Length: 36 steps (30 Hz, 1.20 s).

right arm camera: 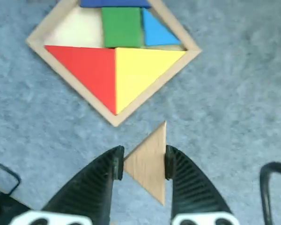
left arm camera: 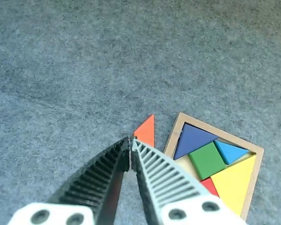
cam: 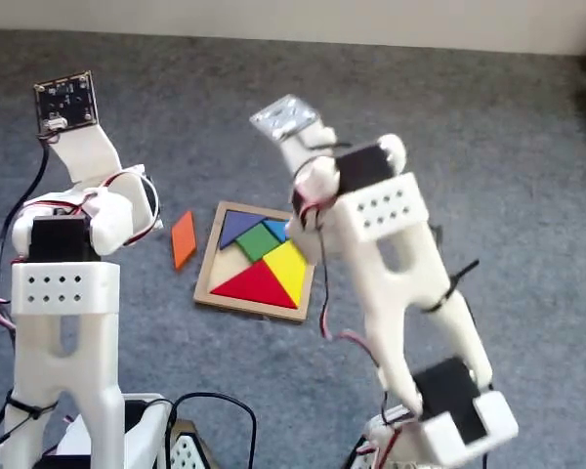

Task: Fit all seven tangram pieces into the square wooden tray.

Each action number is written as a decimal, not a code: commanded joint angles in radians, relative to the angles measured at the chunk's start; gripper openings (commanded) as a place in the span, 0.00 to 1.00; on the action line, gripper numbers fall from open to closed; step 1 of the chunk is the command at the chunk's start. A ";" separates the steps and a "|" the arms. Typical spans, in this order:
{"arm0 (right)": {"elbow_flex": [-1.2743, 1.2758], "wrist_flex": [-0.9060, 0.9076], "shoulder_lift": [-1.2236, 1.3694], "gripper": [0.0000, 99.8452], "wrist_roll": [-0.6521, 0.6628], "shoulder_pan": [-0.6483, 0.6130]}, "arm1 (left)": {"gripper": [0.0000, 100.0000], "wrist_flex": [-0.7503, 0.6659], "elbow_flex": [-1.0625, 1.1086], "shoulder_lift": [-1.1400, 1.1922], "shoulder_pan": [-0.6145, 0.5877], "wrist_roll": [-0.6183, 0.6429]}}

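A triangle piece (right arm camera: pixel 147 171) sits in your right end effector (right arm camera: pixel 143 161), tray (right arm camera: pixel 70 76) just ahead; a loose piece (left arm camera: pixel 146 131) lies just beyond your left end effector (left arm camera: pixel 131 141).

Left gripper (left arm camera: pixel 131 146) has its jaws pressed together, arm at 8 o'clock; right gripper (right arm camera: pixel 143 161), arm at 5 o'clock, pinches a wooden triangle (right arm camera: pixel 149 180).

The left arm (cam: pixel 63 293) and right arm (cam: pixel 400 254) are white printed plastic, dotted with small holes, around black servo blocks. Red and black cables (cam: pixel 324 318) trail along them. The ribbed black fingers (left arm camera: pixel 154 173) sit on white screw-holed mounts.
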 commanded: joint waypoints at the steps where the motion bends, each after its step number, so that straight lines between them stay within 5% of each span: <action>1: 0.099 -0.068 -0.119 0.07 -0.086 -0.087 | 0.03 -0.009 -0.008 -0.033 -0.012 0.000; 9: 0.398 -0.219 -0.328 0.07 -0.098 -0.252 | 0.03 0.077 -0.019 -0.117 -0.012 0.017; 15: 0.579 -0.429 -0.400 0.07 -0.084 -0.265 | 0.03 0.058 0.059 -0.234 -0.033 0.037; 27: 0.720 -0.719 -0.398 0.07 0.457 -0.259 | 0.03 -0.038 0.142 -0.268 -0.033 0.037; 36: 0.935 -1.121 -0.397 0.07 0.875 -0.259 | 0.03 -0.040 0.137 -0.274 -0.133 0.043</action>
